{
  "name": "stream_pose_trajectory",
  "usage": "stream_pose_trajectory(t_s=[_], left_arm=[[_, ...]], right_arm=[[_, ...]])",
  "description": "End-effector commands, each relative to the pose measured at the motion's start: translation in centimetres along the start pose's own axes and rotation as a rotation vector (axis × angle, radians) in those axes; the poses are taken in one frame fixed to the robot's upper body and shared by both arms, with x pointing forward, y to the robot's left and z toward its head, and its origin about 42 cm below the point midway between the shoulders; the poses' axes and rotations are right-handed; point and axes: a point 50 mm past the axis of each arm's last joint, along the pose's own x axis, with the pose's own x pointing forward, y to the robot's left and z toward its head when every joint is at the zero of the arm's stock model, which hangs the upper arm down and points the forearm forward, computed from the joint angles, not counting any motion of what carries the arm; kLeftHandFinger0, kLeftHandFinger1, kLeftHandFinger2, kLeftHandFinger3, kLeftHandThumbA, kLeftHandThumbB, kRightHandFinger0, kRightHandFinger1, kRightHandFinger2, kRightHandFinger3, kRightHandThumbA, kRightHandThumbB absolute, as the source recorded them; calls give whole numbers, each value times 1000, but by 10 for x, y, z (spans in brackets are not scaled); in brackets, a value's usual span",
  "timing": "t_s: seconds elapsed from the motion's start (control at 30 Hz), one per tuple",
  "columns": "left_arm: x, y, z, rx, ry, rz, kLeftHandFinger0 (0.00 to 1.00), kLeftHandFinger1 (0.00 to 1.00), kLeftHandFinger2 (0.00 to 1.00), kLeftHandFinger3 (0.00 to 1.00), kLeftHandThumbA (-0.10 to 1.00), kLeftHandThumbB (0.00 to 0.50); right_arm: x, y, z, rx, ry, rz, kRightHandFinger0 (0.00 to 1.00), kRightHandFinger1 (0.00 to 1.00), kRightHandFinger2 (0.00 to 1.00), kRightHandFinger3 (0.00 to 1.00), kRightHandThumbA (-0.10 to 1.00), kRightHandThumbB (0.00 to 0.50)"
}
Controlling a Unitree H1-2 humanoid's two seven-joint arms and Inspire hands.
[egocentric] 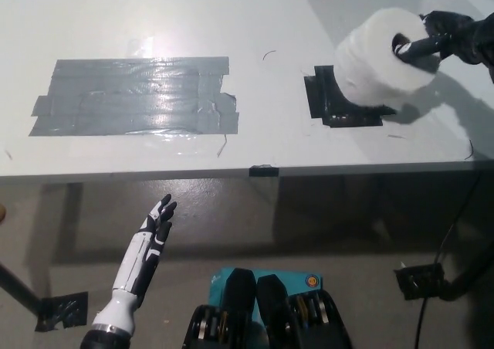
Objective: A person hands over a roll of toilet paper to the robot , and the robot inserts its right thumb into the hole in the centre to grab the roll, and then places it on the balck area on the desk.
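A white roll of toilet paper (380, 58) hangs on my black right hand (448, 38) at the right of the head view, with one finger pushed into its centre hole. The roll sits just above the black taped square (333, 102) on the white desk (255, 25) and hides most of it. Whether the roll touches the square I cannot tell. My white left hand (158, 225) rests below the desk's front edge at the lower left, fingers apart and holding nothing.
A large patch of grey tape (135, 96) covers the desk's left part. A small black clip (264, 170) sits on the desk's front edge. Below the desk lies grey floor with a black cable (448, 249) at the right.
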Motion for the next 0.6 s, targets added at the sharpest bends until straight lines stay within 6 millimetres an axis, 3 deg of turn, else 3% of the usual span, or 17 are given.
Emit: stream_pose_trajectory(t_s=[0.0,0.1,0.13,0.2,0.23,0.27,0.3,0.33,0.37,0.43,0.47,0.5,0.57], left_arm=[[4,6,7,15,-47,17,1000,1000,1000,1000,1000,156],[4,5,7,9,-42,18,1000,1000,1000,1000,1000,169],[3,5,6,9,-44,20,1000,1000,1000,1000,1000,171],[5,6,5,16,-49,21,1000,1000,1000,1000,1000,159],[6,6,6,21,-54,20,1000,1000,1000,1000,1000,149],[6,6,6,20,-56,21,1000,1000,1000,1000,1000,152],[6,6,6,16,-56,23,1000,1000,1000,1000,1000,152],[6,5,6,16,-55,24,1000,1000,1000,1000,1000,153],[5,5,7,17,-51,24,1000,1000,1000,1000,1000,161],[6,5,7,16,-48,17,1000,1000,1000,1000,1000,156],[6,5,8,11,-51,15,1000,1000,1000,1000,1000,146],[7,5,8,10,-53,17,1000,1000,1000,1000,1000,146],[7,5,9,11,-53,19,1000,1000,1000,1000,1000,146]], right_arm=[[-7,-12,38,-95,-95,-31,148,643,993,799,-100,154],[-4,-4,40,-106,-97,-20,95,624,1000,923,-100,153],[-2,0,41,-136,-104,-14,133,672,1000,984,-100,174],[-1,3,43,-176,-106,-35,263,759,1000,971,-100,215],[-1,3,44,-185,-109,-42,303,763,1000,892,-100,231],[-1,3,46,-182,-109,-38,521,843,1000,842,-2,264],[-2,3,48,-174,-107,-31,521,843,1000,842,-2,264],[-2,3,49,-163,-107,-20,825,991,1000,947,138,295],[-3,3,51,-137,-107,11,1000,1000,1000,1000,259,303],[-4,2,52,-41,-121,71,1000,1000,1000,1000,330,351],[-5,1,53,-37,-119,77,1000,1000,1000,1000,396,408],[-6,-1,55,-108,-112,67,1000,1000,1000,1000,532,443],[-7,-2,56,-152,-107,64,1000,1000,1000,1000,556,430]])
